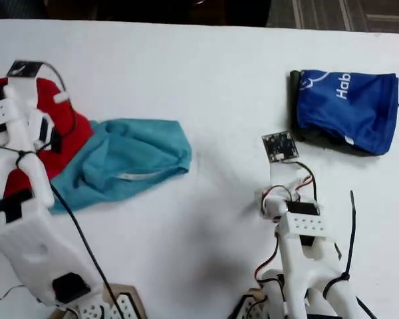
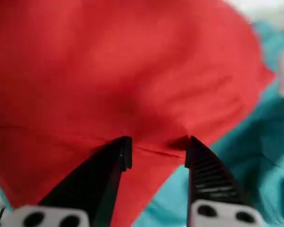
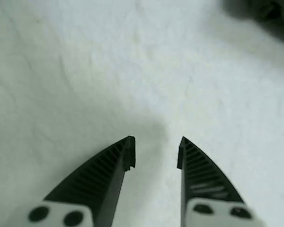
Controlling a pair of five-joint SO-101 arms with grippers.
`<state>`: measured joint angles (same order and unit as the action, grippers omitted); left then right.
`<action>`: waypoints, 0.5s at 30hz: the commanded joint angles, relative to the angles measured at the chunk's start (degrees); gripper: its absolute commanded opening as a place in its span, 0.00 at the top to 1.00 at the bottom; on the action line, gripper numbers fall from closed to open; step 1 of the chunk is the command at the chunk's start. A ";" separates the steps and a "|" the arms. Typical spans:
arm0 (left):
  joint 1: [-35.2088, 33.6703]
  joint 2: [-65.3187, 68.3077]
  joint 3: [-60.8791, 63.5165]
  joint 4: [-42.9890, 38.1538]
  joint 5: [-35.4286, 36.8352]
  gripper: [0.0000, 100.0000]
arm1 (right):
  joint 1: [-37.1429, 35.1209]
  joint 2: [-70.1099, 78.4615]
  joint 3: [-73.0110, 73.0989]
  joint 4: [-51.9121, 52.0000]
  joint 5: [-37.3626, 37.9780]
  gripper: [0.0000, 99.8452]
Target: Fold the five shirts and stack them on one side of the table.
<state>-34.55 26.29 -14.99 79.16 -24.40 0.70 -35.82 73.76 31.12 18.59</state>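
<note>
A crumpled red shirt (image 1: 70,129) lies at the table's left edge, partly over a teal shirt (image 1: 130,159) that spreads toward the middle. My left arm (image 1: 16,133) stands over the red shirt. My left gripper (image 2: 157,150) is open, its fingertips (image 2: 124,146) down on the red shirt (image 2: 123,75), with red cloth between the tips and the teal shirt (image 2: 246,170) beside it. A folded blue shirt (image 1: 349,106) rests on a dark folded one (image 1: 296,100) at the far right. My right gripper (image 3: 156,152) hangs open over bare table, holding nothing.
The white table (image 1: 206,73) has free room in the middle and along the back. My right arm (image 1: 299,222) stands near the front, just short of the folded stack. A dark edge of that stack (image 3: 270,12) shows beyond the right gripper.
</note>
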 commanded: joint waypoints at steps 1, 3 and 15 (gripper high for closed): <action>-3.87 3.34 -5.85 -1.32 -0.70 0.80 | -0.22 -1.01 -0.18 -1.01 -0.35 0.84; -6.95 6.33 -9.19 -1.32 -3.08 0.87 | -0.22 -1.01 -0.09 -1.01 -0.35 0.84; -30.86 12.40 -32.57 4.75 -7.30 0.97 | -0.22 -1.10 0.26 -1.10 -0.09 0.84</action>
<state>-59.34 39.82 -38.29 81.27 -31.25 0.70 -35.82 74.29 30.95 18.59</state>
